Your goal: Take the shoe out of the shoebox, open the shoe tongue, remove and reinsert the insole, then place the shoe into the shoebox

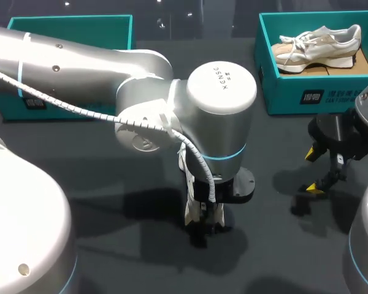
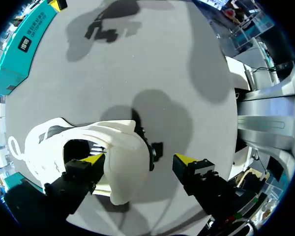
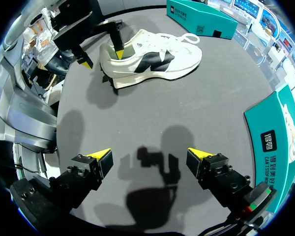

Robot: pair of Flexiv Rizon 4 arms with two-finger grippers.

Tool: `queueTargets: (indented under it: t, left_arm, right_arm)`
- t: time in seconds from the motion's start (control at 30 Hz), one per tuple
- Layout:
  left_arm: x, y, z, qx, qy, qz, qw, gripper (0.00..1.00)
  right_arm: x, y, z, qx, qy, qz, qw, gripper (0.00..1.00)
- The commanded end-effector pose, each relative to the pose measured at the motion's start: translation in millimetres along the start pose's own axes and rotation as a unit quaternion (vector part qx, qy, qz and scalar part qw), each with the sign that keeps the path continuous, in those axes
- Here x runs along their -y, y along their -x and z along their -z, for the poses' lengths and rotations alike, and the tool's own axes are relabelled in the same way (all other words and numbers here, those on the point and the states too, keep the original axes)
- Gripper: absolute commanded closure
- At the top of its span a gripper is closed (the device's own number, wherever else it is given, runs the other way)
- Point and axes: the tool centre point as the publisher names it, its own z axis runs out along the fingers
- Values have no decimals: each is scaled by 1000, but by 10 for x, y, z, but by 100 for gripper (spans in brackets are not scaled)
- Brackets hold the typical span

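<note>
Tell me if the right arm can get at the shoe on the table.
Probably yes: bare table lies between the right arm and the shoe, and its toe end is free. The left arm's jaws stand only at the heel.

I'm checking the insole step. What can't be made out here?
Insole: left wrist view, shoe opening dark, blocked by a finger of the left gripper; right wrist view sees it side-on.
Head view: the left arm covers most of the shoe and its gripper.
The left box's inside: partly behind that arm.
</note>
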Motion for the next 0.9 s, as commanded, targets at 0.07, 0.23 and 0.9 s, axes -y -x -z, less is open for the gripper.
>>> queueTargets:
  t: [0.07, 0.23, 0.9]
  left_arm:
    - [25, 6, -103, 2, 2, 3, 1000, 16]
    - [20, 4, -152, 1, 3, 8, 1000, 24]
    - [-3, 0, -295, -11, 7, 22, 1000, 100]
  right_arm:
    - [5, -11, -2, 1, -1, 0, 1000, 0]
    - [5, -11, -2, 1, -1, 0, 1000, 0]
    - [5, -11, -2, 1, -1, 0, 1000, 0]
